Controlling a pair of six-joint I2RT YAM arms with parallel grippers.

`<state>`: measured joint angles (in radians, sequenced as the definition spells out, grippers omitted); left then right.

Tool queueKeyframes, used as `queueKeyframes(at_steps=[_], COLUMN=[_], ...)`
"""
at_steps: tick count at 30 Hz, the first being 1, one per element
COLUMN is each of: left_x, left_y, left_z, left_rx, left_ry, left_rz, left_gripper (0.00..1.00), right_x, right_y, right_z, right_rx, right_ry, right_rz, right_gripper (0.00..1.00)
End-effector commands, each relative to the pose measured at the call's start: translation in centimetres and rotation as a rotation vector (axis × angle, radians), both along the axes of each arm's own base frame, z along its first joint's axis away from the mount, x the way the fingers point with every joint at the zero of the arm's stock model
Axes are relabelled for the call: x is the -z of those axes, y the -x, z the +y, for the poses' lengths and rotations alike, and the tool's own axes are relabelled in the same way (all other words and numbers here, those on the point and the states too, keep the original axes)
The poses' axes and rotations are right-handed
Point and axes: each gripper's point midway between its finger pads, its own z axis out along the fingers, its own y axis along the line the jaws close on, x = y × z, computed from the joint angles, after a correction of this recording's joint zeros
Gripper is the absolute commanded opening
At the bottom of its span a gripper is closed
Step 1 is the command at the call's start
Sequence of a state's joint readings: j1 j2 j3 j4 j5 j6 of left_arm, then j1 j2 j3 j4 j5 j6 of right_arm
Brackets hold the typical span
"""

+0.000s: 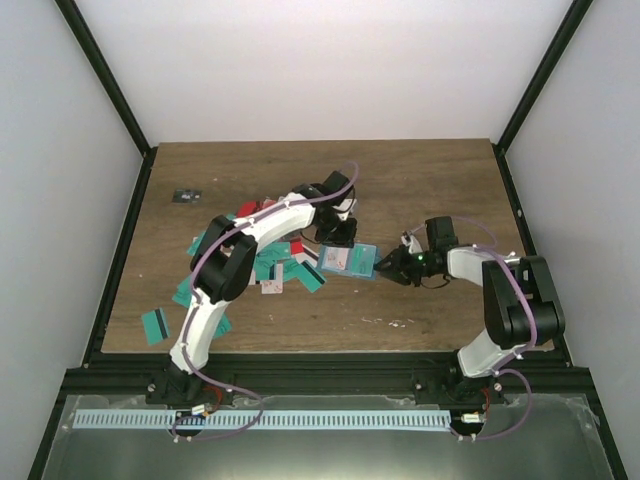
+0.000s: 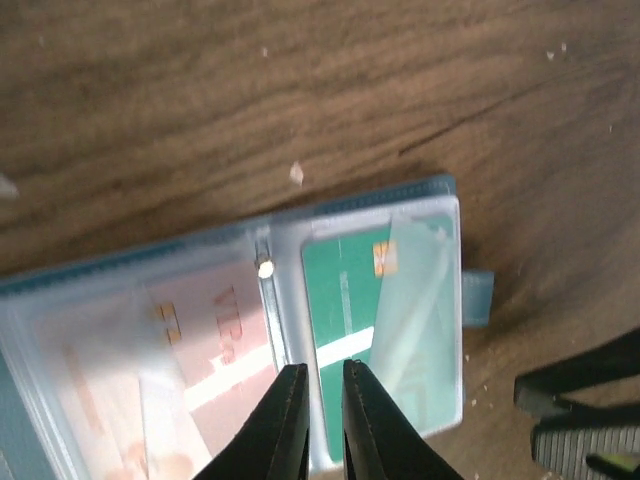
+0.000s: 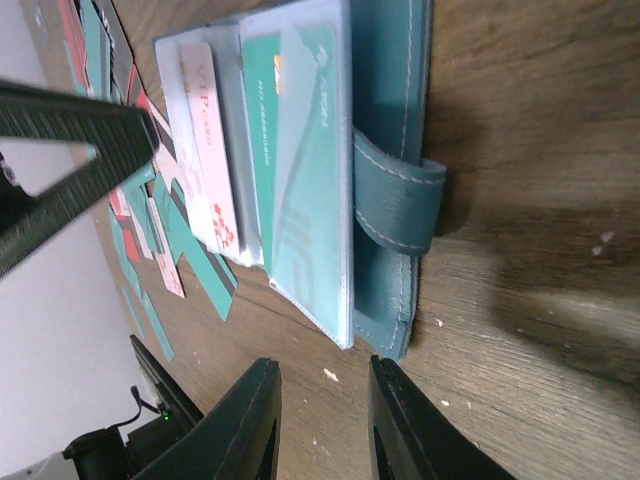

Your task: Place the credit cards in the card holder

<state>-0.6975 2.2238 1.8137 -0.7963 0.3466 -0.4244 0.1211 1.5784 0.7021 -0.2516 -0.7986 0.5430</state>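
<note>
Seen from above, a brown wooden surface (image 1: 430, 190) sits inside a white-walled enclosure, and my two white arms reach in from the near edge. The card holder (image 1: 347, 260), a small blue-teal folder, lies open and flat near the middle of the surface, between my two grippers. My left gripper (image 2: 318, 400) hangs right over it, pointing down at the fold between its two clear pocket pages. Its jaws stand almost together with only a thin slit between them, and I cannot tell whether they pinch the plastic or only hover above it. The pocket on the strap side of the fold holds a green card (image 2: 342, 292) with a small gold chip. The pocket on the other side holds a white-pink card (image 2: 215, 330) with red lettering. My right gripper (image 3: 322, 372) sits low over the surface just beside the holder's right edge, where a teal strap (image 3: 400, 195) loops out. Its jaws are parted, with bare wood between them and nothing grasped. The loose credit cards (image 1: 275, 268), teal, red and white-pink, lie in a scattered heap to the left of the holder, partly under my left arm. One teal card (image 1: 155, 326) lies apart near the front left edge. A small dark object (image 1: 186, 195) rests far back on the left.
</note>
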Motion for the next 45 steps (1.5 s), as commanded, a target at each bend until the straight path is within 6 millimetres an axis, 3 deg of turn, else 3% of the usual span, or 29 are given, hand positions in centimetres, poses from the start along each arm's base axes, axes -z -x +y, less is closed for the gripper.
queueKeyframes(at_steps=[1,7,18,27,40,45], left_x=[1.5,3.7,5.4,6.2,6.2,6.0], left_y=[-1.3,-0.8,0.1,1.2,1.4,1.6], left_z=[-0.7,-0.5,0.3,1.1,1.3,1.0], left_rx=[-0.027,-0.036,-0.013,0.003,-0.016,-0.009], left_ry=[-0.011,-0.034,-0.088,-0.119,-0.118,-0.109], left_rz=[0.009,0.064,0.099,0.117,0.125,0.129], left_gripper=[0.11,0.09,0.08,0.07,0.06,0.06], right_x=[-0.8,0.0,1.5,0.8,-0.2,0.6], right_y=[-1.1,-1.9,-3.3,-4.4,-3.1,-3.4], right_z=[1.0,1.0,1.4,2.2,3.7,3.5], right_rx=[0.039,0.061,0.073,0.076,0.033,0.053], right_ry=[-0.096,-0.103,-0.123,-0.161,-0.165,-0.127], right_rz=[-0.01,0.007,0.046,0.041,0.04,0.036], right_gripper=[0.27,0.28,0.28,0.28,0.3,0.33])
